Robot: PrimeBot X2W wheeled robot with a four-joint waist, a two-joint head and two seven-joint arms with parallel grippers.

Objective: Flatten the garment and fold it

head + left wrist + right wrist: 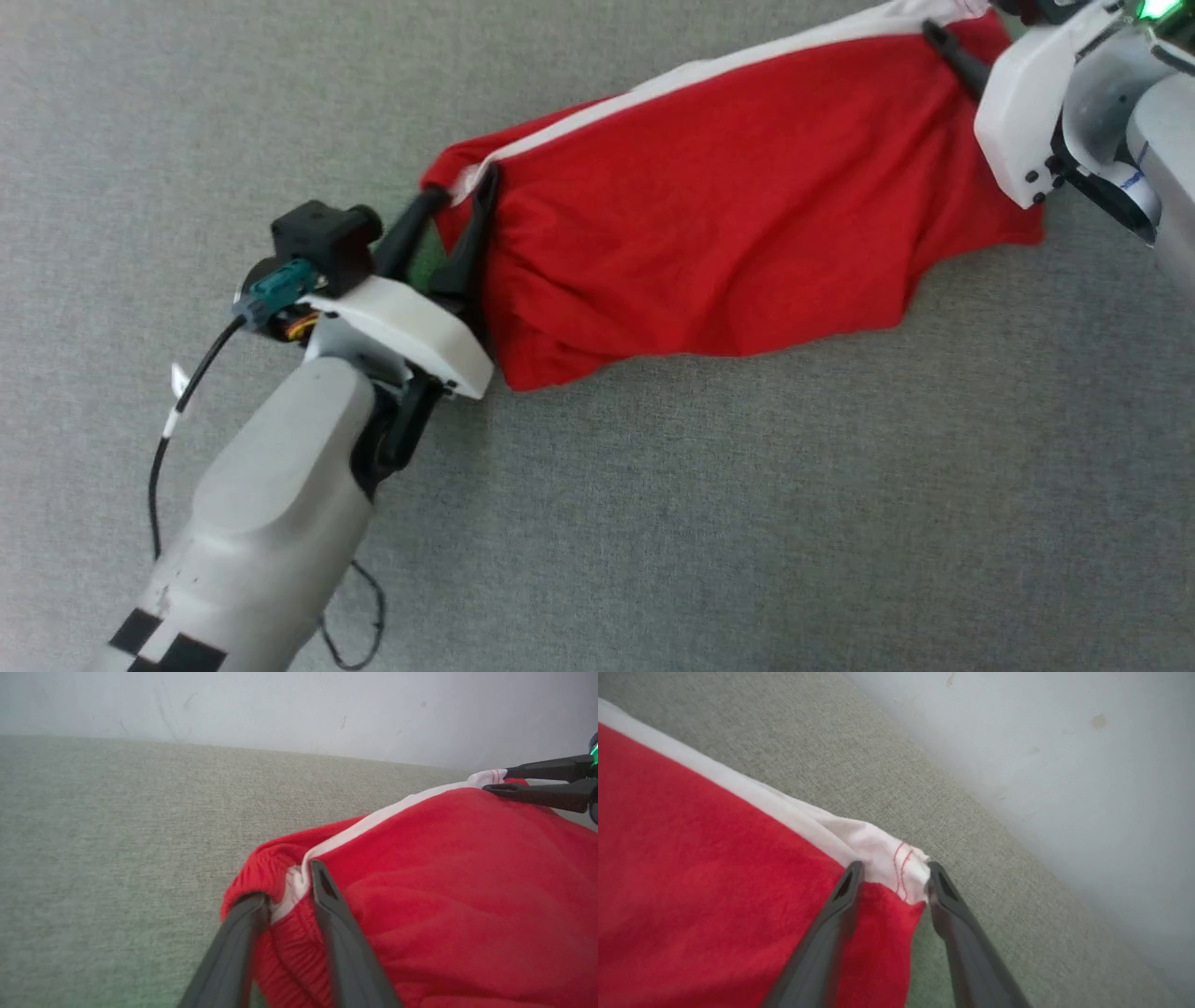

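Left gripper [288, 884]: parted to a narrow V, set astride the gathered waistband [261, 868] end of the garment [728, 205]. One finger laid on the red face just beside the white stripe [747, 58], the other against the bunched elastic edge. Cloth bulging up between the two tips. In the head view, a patch of ground visible through the gap nearer the wrist.

Right gripper [894, 870]: parted wider, tips either side of the white hem corner [887, 847] at the opposite end of the stripe. Corner, marked with red stitching, spanning the gap and touching both tips. One finger over the red face, the other over bare ground.

Garment: drawn out lengthwise between both grippers, running diagonally in the head view from centre-left up to the upper right. Stripe along the far edge, nearly straight. Near edge slack and wavy, resting on the grey woven surface [653, 523]. Red face marked by shallow creases.

Behind the left gripper: black wrist camera block [322, 238], then the pale forearm [271, 523], with a thin black cable [154, 476] looping alongside.

Beyond the garment in both wrist views: pale wall [280, 704] meeting the grey surface.
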